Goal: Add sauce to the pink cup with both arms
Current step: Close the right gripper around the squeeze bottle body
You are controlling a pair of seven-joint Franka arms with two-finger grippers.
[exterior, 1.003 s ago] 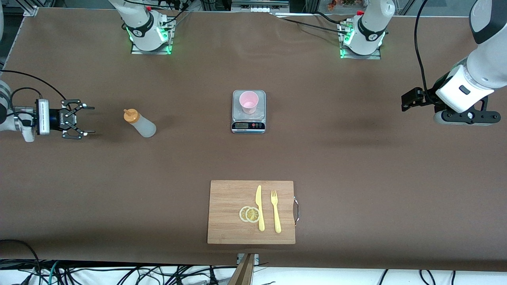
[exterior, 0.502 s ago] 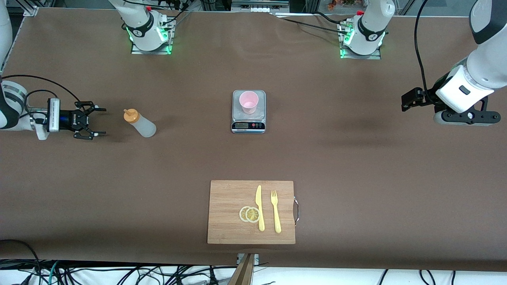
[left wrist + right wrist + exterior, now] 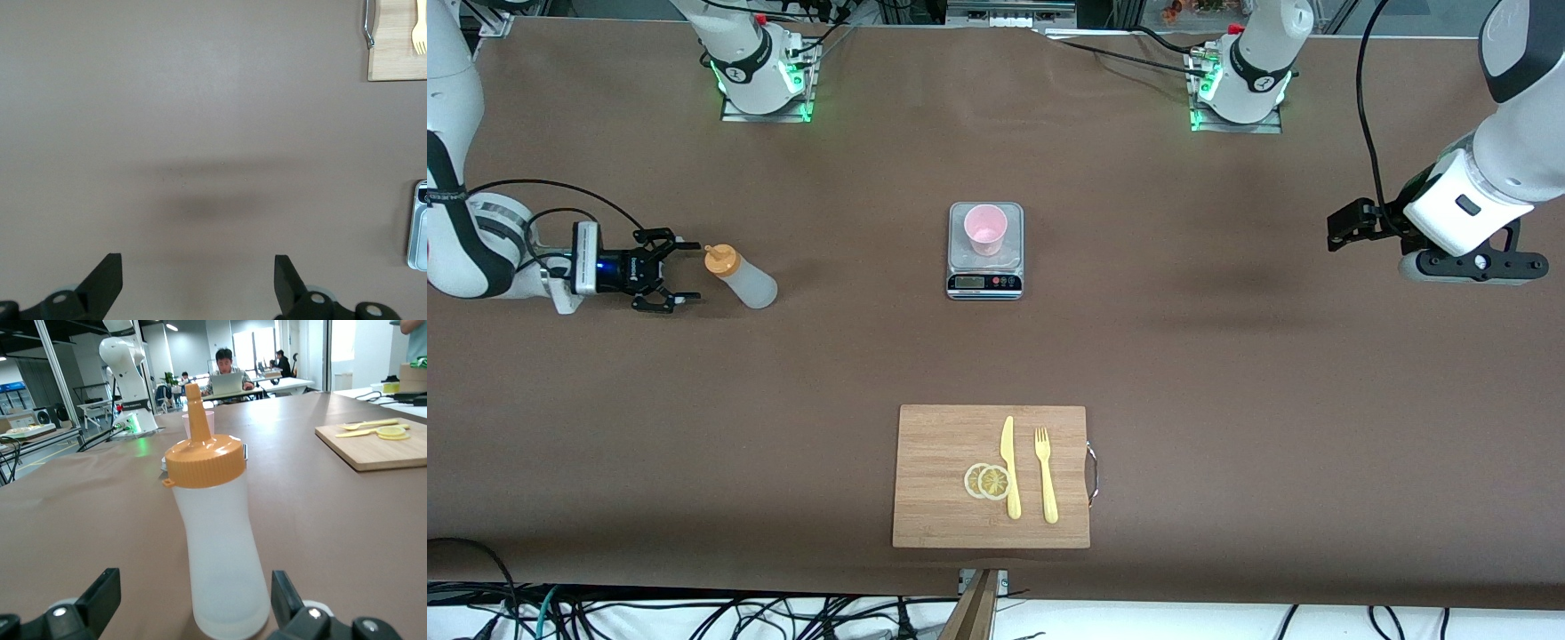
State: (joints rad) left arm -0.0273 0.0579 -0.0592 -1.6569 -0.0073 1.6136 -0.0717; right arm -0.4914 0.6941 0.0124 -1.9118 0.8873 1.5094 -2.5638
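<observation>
Here the right arm's black two-finger hand [image 3: 671, 278] hangs low over the brown bench with its fingers spread and nothing between them, level with the small translucent whitish squeeze bottle with the orange nozzle cap [image 3: 740, 276], which stands upright straight ahead of it, just beside the fingertips and not yet between them. The bottle is well apart from the pale pink plastic tumbler [image 3: 985, 228] on the grey scale [image 3: 984, 283] toward mid-bench. The left arm's hand [image 3: 200, 287] waits open over bare bench at its own end, so the right is much nearer.
</observation>
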